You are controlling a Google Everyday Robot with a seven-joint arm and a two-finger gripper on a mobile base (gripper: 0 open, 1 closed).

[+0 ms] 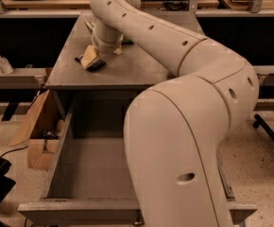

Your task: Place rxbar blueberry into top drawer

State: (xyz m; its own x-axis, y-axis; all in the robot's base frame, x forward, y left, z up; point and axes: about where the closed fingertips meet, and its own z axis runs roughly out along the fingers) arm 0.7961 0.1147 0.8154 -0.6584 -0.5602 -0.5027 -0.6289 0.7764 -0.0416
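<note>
Pincer [90, 60] low over tabletop [141, 67]; top drawer [64, 148] stands open below.
Dark rxbar blueberry [98, 65] lies on the tabletop at the pincer's tip; whether the pincer clamps it cannot be told.

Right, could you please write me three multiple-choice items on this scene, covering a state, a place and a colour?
1. How is the drawer?
A. Shut
B. Pulled out
C. Removed and lying on the floor

2. Where is the gripper?
A. Down in the drawer
B. Low over the counter, towards its left side
C. By the floor

3. What colour is the arm?
A. Cream
B. Blue
C. Black

Answers:
1 B: the drawer's bare floor shows in front of the counter.
2 B: the gripper is at the counter's surface, behind the drawer.
3 A: the arm's shell is cream along its whole visible length.
</note>
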